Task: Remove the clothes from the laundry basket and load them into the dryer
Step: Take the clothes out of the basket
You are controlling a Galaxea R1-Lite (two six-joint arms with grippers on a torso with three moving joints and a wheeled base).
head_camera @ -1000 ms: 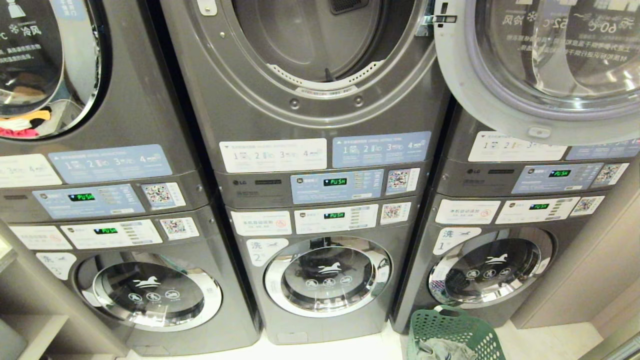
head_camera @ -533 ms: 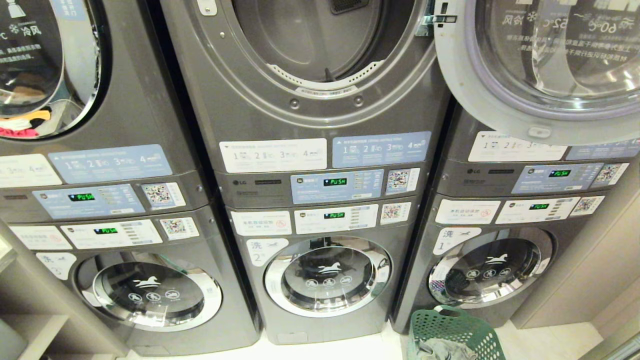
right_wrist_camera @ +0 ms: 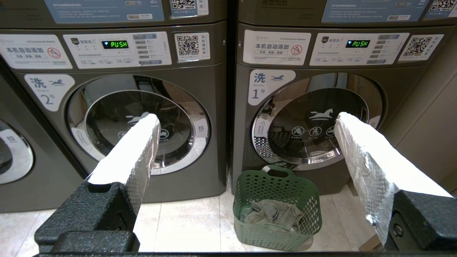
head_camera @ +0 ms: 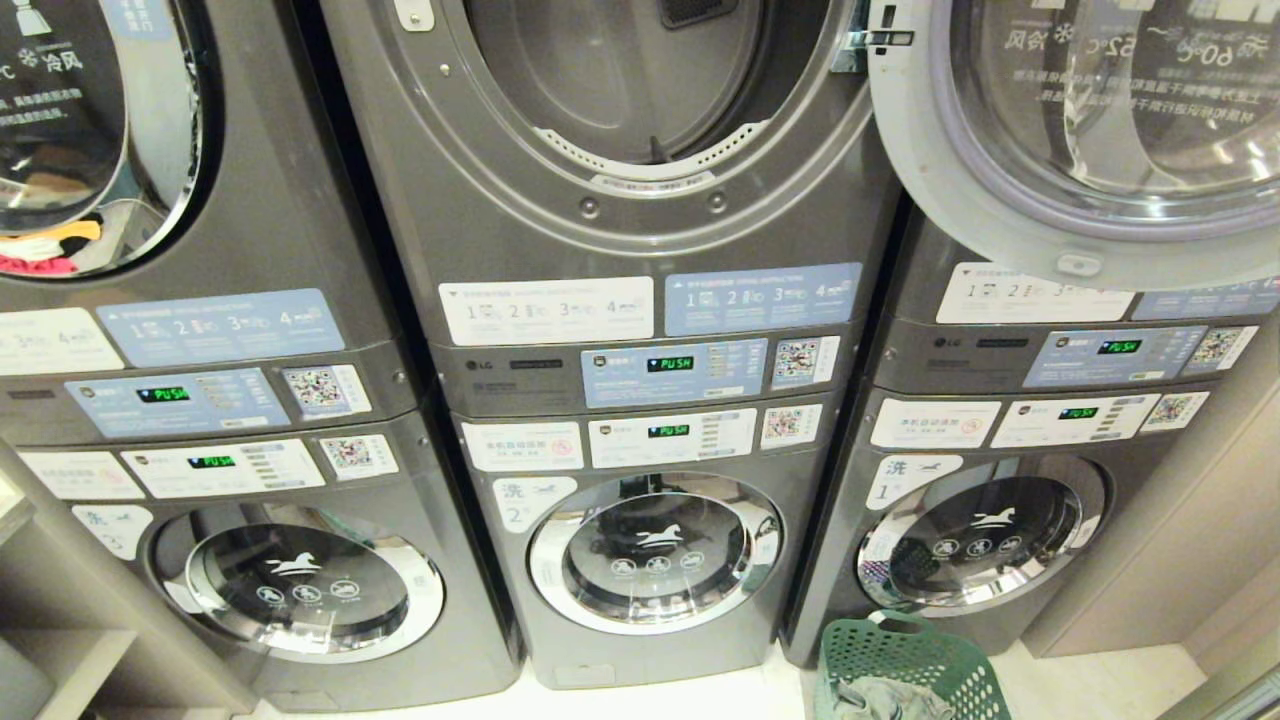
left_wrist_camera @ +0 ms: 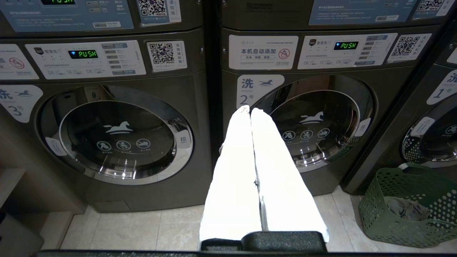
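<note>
We face 3 stacks of grey machines. The dryer (head_camera: 640, 90) sits at the top centre of the head view with its drum exposed, and its door (head_camera: 1080, 150) is swung wide toward the upper right of the frame. Below it is washer 2 (head_camera: 655, 550), door closed. The laundry basket (head_camera: 905, 665) stands on the pale floor (right_wrist_camera: 185, 221) at the lower right of the head view, just in front of washer 1 (right_wrist_camera: 314, 125). The clothes (right_wrist_camera: 271, 214) lie crumpled in the bottom of the basket. Neither arm shows in the head view. In its wrist view our left gripper (left_wrist_camera: 250, 111) has its white fingers pressed together, pointing at washer 2. Our right gripper (right_wrist_camera: 246, 119) has its fingers spread wide apart above the basket, holding nothing.
</note>
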